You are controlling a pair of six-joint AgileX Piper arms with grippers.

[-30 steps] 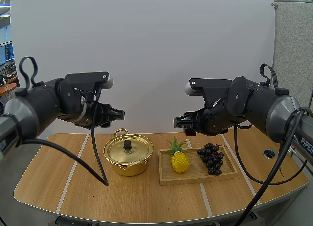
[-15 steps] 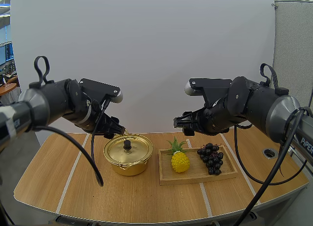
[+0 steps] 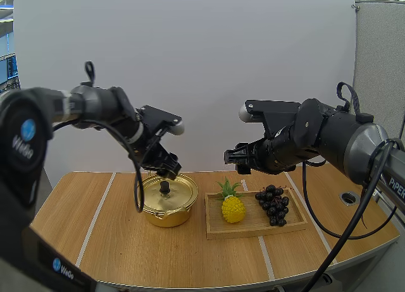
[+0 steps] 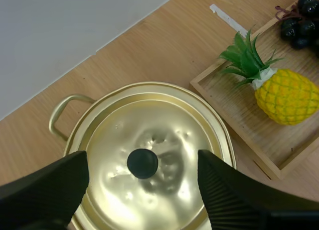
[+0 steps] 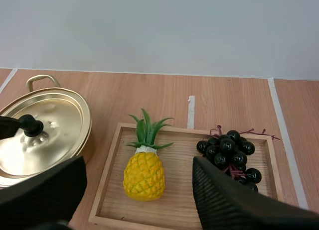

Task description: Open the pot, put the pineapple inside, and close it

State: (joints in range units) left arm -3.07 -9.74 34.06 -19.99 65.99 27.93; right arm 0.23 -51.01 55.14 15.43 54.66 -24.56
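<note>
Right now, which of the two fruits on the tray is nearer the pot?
The pineapple, yellow with a green crown, at the wooden tray end beside the gold pot; the dark grapes lie at the far end.

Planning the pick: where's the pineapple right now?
In the high view the pineapple sits on the left half of the wooden tray, between the pot and the grapes.

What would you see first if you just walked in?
The shiny gold pot, lid on, sits on the table beside a wooden tray holding a bright yellow pineapple and black grapes. The left gripper hovers open right above the lid's black knob.
</note>
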